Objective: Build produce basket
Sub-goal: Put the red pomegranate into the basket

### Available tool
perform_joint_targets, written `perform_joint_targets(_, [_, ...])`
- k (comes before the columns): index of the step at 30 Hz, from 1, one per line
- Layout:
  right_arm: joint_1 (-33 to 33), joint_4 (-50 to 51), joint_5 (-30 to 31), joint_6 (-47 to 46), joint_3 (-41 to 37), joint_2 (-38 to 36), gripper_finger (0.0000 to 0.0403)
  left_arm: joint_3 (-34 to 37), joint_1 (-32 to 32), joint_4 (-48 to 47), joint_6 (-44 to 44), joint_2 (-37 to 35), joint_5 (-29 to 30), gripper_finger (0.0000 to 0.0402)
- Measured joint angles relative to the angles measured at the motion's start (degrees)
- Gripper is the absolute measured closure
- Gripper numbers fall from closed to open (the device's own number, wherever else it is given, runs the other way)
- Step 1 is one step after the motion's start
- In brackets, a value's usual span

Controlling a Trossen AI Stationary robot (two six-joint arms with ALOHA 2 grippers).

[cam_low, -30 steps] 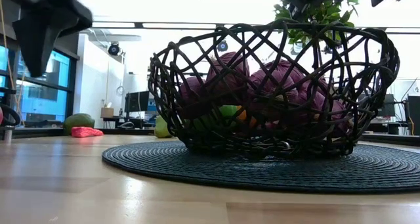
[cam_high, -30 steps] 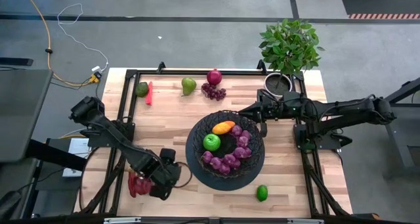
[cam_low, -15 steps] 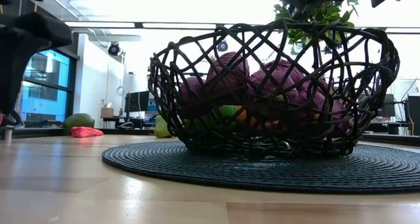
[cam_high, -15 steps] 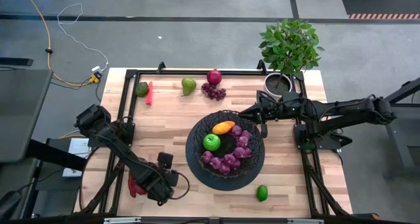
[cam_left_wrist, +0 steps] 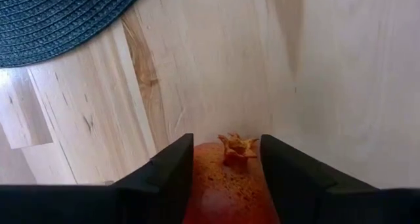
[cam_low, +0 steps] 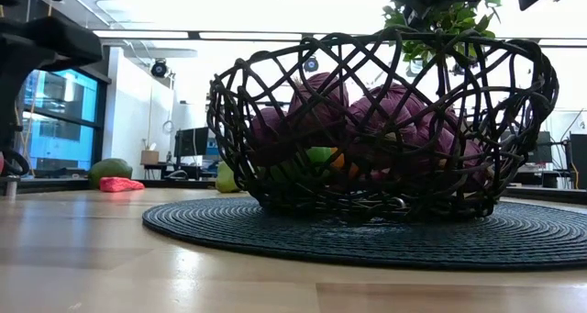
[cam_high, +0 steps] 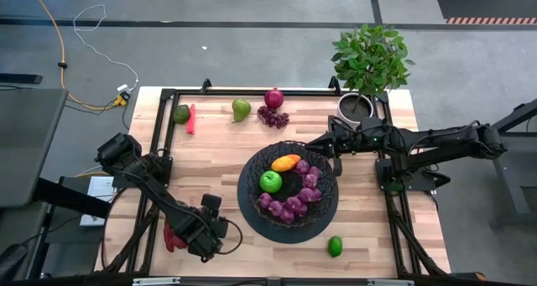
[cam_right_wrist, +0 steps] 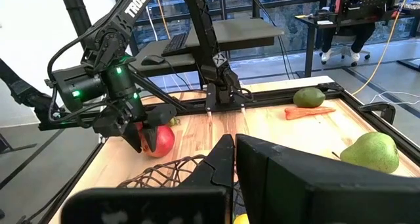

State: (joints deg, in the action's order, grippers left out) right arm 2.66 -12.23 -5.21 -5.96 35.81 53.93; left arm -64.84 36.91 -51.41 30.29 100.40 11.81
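Where the left gripper (cam_high: 178, 236) works, lower left of the high view, we see it straddling a pomegranate (cam_left_wrist: 228, 184). Whether it grips, we cannot tell. Right gripper (cam_high: 311, 141) closed beside the basket (cam_high: 323, 198).

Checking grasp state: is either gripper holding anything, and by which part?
Left gripper straddles a red pomegranate, fingers on its sides just below the crown; a firm grip can't be confirmed. Right gripper, by the basket, holds nothing.

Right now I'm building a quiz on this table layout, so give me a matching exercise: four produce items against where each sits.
Things:
1. green apple
2. lime
3. green pear
4. red fruit

Places:
A. between the left gripper's fingers
B. on the table's far edge, beside loose grapes
C. inside the basket
D. on bare wood at the near edge, right of the mat

Pairs: 1-C, 2-D, 3-B, 4-A
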Motion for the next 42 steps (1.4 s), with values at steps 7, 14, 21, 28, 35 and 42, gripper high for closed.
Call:
perform_joint_targets(7, [0.00,0.00,0.00,0.00,0.00,0.00,0.0403,0.02,0.26,0.02,-0.81,0.00,0.92,0.0271])
perform_joint_targets(14, [0.00,0.00,0.02,0.00,0.00,0.00,0.0403,0.02,0.28,0.05,-1.56,0.00,0.85,0.0275])
perform_joint_targets(21, [0.00,0.02,0.02,-0.04,0.00,0.00,0.0403,0.88,0.26,0.36,-1.33,0.00,0.77,0.0275])
perform_joint_targets(28, [0.00,0.00,0.02,-0.18,0.00,0.00,0.0403,2.67,-0.57,0.26,-0.28,0.00,-2.28,0.0275])
perform_joint_targets(35, [0.00,0.00,0.02,-0.20,-0.02,0.00,0.0403,2.67,-1.80,0.30,-0.37,0.00,-2.52,0.0282])
perform_joint_targets(42, [0.00,0.00,0.02,-0.20,-0.02,0.00,0.0403,2.67,-2.08,0.27,-0.17,0.00,-4.34,0.0337])
